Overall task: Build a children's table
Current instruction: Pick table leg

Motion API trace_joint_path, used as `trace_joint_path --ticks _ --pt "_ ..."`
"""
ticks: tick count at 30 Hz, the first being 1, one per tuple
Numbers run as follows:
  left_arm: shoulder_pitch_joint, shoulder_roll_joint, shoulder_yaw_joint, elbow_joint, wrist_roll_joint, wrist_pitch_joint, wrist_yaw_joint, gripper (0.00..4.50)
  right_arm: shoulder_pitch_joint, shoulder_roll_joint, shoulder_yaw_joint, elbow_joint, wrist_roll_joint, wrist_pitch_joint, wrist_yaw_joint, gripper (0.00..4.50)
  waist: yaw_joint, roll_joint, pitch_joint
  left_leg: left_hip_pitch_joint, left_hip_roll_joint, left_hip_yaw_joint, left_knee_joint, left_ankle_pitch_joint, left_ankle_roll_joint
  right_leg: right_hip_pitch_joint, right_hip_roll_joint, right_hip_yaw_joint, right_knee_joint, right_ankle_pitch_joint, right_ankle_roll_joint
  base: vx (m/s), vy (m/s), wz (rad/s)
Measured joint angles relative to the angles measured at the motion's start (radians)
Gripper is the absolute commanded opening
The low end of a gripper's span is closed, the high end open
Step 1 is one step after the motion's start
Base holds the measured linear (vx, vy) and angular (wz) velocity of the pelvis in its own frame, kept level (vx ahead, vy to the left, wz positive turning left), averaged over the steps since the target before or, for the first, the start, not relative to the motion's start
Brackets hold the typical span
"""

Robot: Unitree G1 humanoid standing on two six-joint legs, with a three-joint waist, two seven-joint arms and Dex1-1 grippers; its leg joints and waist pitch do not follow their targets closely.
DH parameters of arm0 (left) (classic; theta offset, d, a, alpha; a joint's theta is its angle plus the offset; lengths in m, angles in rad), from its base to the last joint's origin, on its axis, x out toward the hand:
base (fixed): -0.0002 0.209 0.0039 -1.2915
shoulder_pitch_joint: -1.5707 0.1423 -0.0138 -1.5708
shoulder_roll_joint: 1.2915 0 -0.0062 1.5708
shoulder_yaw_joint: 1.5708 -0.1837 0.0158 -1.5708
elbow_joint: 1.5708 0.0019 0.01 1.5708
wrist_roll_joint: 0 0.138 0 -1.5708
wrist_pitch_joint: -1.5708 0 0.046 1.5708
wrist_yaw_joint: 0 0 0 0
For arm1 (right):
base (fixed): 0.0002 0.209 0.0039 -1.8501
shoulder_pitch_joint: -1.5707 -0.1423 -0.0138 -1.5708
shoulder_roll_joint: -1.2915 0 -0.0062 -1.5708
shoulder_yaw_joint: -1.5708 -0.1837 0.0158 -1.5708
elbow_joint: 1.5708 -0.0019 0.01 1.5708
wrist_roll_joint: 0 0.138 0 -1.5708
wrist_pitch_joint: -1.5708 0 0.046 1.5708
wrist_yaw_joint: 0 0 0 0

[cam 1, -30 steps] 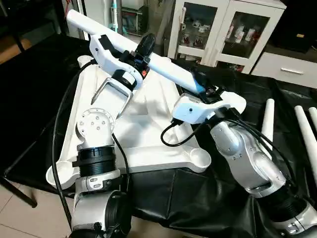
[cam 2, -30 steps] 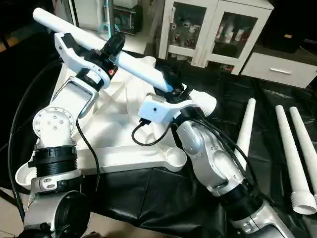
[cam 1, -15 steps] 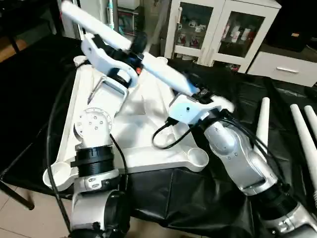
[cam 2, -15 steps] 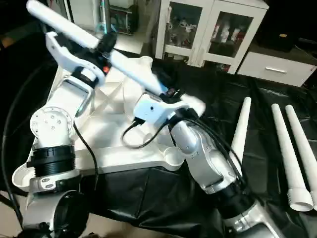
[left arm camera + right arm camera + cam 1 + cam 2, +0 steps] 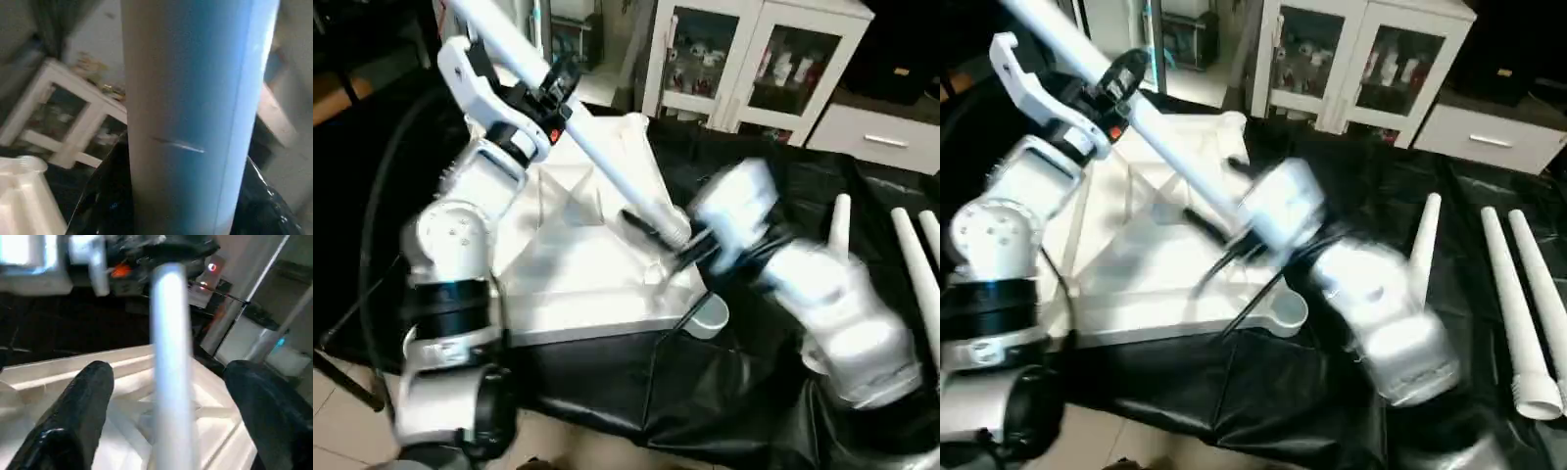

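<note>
at upper left of the left eye view the left gripper (image 5: 546,95) stays clamped round the table leg (image 5: 597,157), which slants down toward centre frame over the upturned tabletop (image 5: 558,264). at centre, the right gripper (image 5: 166,401) has just let go: its fingers (image 5: 80,416) now stand wide either side of the leg, and the arm is blurred. the leg now hangs from one grip, with seating its end in a corner socket (image 5: 708,315) likely next. three spare legs (image 5: 1508,294) lie at right.
</note>
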Motion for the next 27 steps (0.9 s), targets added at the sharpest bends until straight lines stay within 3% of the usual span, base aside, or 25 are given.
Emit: trace_joint_path --ticks 6,9,13,21,27 --pt "-0.005 0.063 -0.083 -0.038 -0.049 0.095 -0.180 1.65 -0.060 -0.090 -0.076 0.161 0.146 0.128 0.203 4.50 0.021 0.000 0.000 0.000 0.000 0.000 0.000 0.000 0.000 0.001 0.000 0.000 -0.001 0.000 0.000 0.000 0.000 0.00" --pt "-0.005 0.107 -0.149 -0.065 -0.045 0.099 -0.296 1.65 -0.060 -0.161 -0.068 0.212 0.194 0.174 0.356 4.50 0.027 -0.001 0.000 -0.001 0.000 0.000 0.000 0.002 0.005 0.000 0.000 0.000 -0.001 0.000 0.000 0.000 0.000 0.00" --pt "-0.005 0.139 -0.219 -0.091 -0.041 0.108 -0.397 1.65 -0.059 -0.225 0.009 0.243 0.180 0.179 0.482 4.50 0.028 -0.003 -0.001 -0.001 0.000 0.001 0.000 0.002 0.004 0.000 0.000 -0.001 -0.001 0.000 0.000 0.000 0.000 0.00" --pt "-0.026 0.186 -0.318 -0.163 -0.024 0.116 -0.546 1.65 -0.050 -0.221 0.095 0.230 0.194 0.216 0.575 4.50 0.030 -0.006 -0.001 -0.001 0.000 0.001 0.000 0.003 0.004 0.000 -0.001 -0.001 0.000 0.000 0.000 0.000 0.000 0.00" --pt "-0.026 0.194 -0.351 -0.163 -0.002 0.113 -0.596 1.65 -0.050 -0.221 0.162 0.231 0.132 0.193 0.590 4.50 0.031 -0.006 -0.001 -0.002 0.000 0.001 0.000 0.003 0.003 0.000 -0.001 -0.001 0.000 0.000 0.000 0.000 0.000 0.00"
